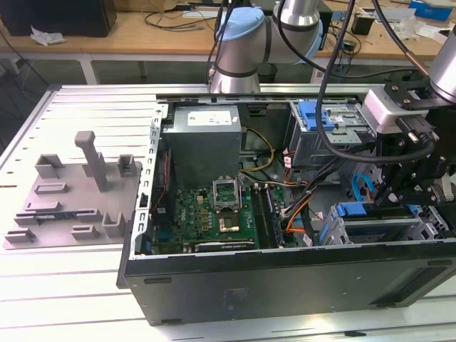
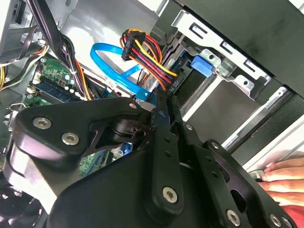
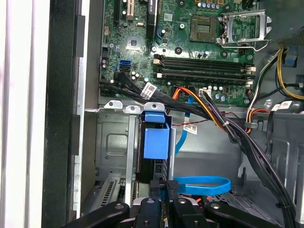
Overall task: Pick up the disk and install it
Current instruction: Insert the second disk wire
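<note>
While the gripper [image 3: 164, 197] hangs over the drive cage [image 3: 114, 142], its fingers sit nearly together.
The disk [image 3: 156, 142] stands slotted in the cage, its blue bracket outward for gripping.

The open computer case [image 1: 285, 235] is seen from above and in front in the exterior view. Its drive cage [image 2: 223, 71] [image 3: 118, 142] and motherboard [image 3: 190, 47] are viewed closely in both wrist views.
</note>
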You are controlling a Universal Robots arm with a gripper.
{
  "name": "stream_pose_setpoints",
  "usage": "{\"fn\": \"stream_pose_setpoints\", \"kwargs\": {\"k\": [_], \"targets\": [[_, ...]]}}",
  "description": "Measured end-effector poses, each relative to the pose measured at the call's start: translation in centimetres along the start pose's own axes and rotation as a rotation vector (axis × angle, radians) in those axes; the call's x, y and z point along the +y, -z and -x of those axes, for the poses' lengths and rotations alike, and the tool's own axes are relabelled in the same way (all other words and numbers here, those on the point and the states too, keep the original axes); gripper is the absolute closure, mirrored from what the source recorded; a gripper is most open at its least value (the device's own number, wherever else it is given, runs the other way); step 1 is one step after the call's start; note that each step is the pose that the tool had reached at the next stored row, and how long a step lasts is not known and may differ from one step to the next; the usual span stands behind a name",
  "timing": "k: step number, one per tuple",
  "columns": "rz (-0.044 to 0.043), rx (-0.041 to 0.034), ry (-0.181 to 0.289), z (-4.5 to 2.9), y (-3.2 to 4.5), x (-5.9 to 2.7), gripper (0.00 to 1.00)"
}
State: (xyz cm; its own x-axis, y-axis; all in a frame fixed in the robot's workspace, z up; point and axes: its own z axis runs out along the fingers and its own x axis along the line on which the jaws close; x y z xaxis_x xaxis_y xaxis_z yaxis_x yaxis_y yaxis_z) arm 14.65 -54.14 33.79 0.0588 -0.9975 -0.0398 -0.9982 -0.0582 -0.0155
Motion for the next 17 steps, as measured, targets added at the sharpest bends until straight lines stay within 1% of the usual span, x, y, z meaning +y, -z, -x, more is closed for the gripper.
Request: {"fn": "stream_pose_setpoints", "kwargs": {"k": [1,2,4,6,10,13,15,17], "targets": [[0.0,-0.0002,0.0,0.0,-0.01,0.0,0.84],[-0.0002,-0.0023,0.0,0.02,-0.08,0.0,0.82],[0.0,-0.0004,0.0,0.01,-0.01,0.02,0.7],[0.0,-0.0002,0.0,0.01,0.12,0.03,0.7],[0.0,-0.0001,0.0,0.05,1.02,0.05,0.7],[0.0002,0.0028,0.0,0.11,1.83,0.08,0.7],[0.0001,0.0068,0.0,0.17,2.49,0.13,0.7],[0.0001,0.0162,-0.001,0.25,3.6,0.17,0.7]]}}
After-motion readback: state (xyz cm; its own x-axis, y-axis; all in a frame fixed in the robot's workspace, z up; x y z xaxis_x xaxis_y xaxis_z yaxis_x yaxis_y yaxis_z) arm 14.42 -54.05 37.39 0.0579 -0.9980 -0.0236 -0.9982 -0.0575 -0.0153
